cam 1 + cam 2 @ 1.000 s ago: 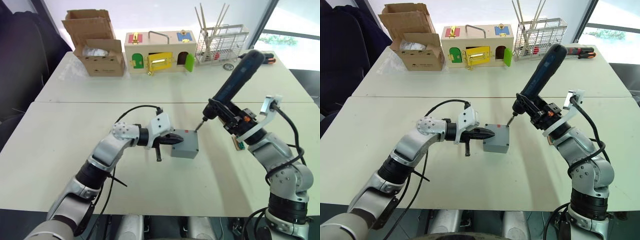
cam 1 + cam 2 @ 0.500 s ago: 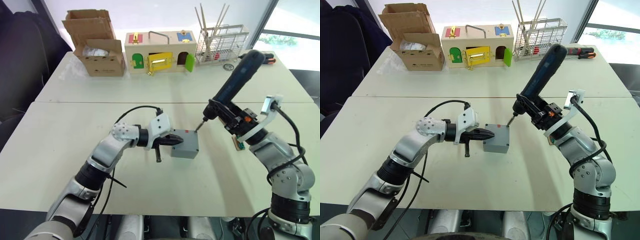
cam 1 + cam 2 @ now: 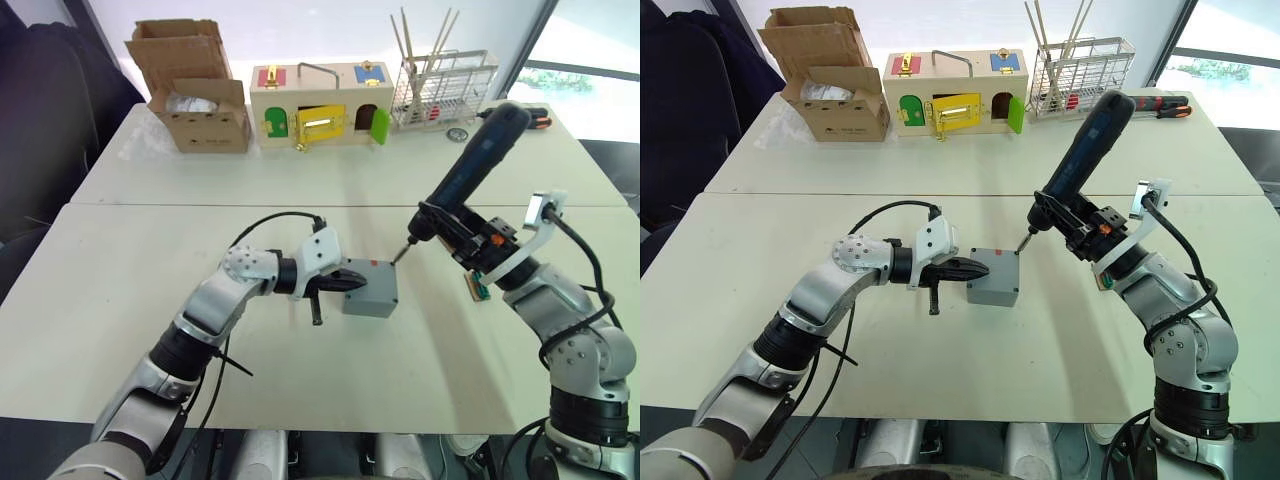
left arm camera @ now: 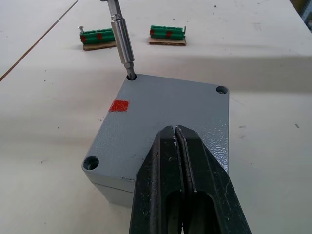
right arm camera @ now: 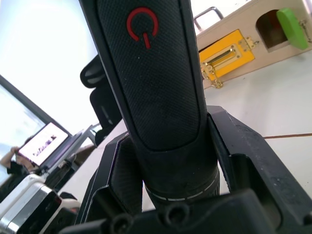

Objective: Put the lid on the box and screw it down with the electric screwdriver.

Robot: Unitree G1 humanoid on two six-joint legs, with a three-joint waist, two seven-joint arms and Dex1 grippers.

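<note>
A: Left gripper (image 4: 176, 141) state?

B: Its two black fingers were pressed together, nothing between them, tips resting on top of the shallow square grey plastic lid (image 4: 165, 114) near its edge. Lid sat flush on the small grey plastic box (image 3: 369, 291), red mark (image 4: 119, 106) facing up.

A: Right gripper (image 3: 1080, 226)?

B: Clamped around the lower body of the thick black cylindrical electric screwdriver (image 3: 476, 156). Tool was tilted, handle end leaning up and away towards the table's far right, metal bit (image 4: 121, 41) pointing down at the box.

A: Bit location?

B: Tip was seated in one corner screw hole of the lid, the corner nearest the red mark. Two other corner holes (image 4: 222, 89) were visible in the left wrist view; whether screws sat in them, couldn't tell.

A: Box position?

B: On the near white table (image 3: 120, 300), roughly central, between the two arms.

A: Surroundings?

B: Two small green ribbed blocks (image 4: 167, 34) lay on the table past the box. On the far table: an open cardboard box (image 3: 190, 96), a wooden latch box with coloured doors (image 3: 320, 105), a wire rack holding thin sticks (image 3: 441, 88), and red-black hand screwdrivers (image 3: 1160, 102) at the far right.
</note>
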